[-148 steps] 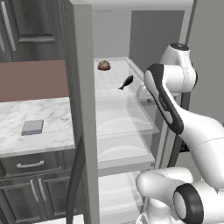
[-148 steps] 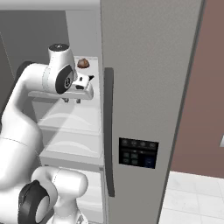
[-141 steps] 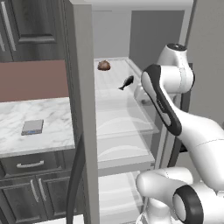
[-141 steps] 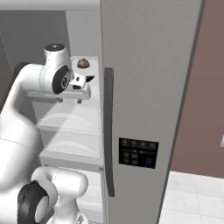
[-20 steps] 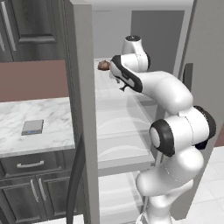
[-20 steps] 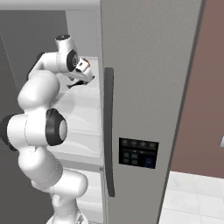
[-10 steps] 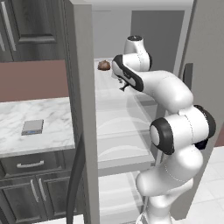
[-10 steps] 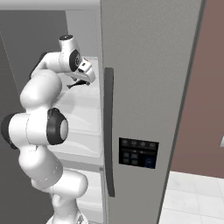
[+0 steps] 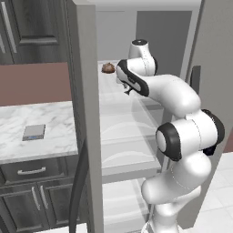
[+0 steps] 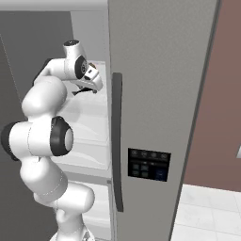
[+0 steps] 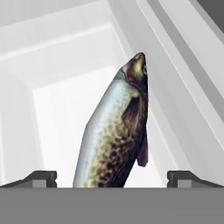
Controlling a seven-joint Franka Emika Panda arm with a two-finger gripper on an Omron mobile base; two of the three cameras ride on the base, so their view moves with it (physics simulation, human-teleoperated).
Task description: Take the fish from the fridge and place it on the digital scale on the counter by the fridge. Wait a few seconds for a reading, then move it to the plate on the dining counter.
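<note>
The two-finger gripper [image 11: 111, 177] stands wide open, its dark tips apart at either side of the one slender fish [image 11: 114, 131], silvery above and brown-speckled below, which lies between them unclamped on a clear glass shelf of the tall grey-silver fridge [image 9: 86, 113]. One rounded brown lump [image 9: 108, 68] sits at the shelf's back edge. One flat square grey digital scale [image 9: 34, 132] rests on the white veined marble counter [image 9: 54, 118].

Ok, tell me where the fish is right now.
In the hand view the fish lies between the open gripper tips, inside the fridge on an upper shelf.
</note>
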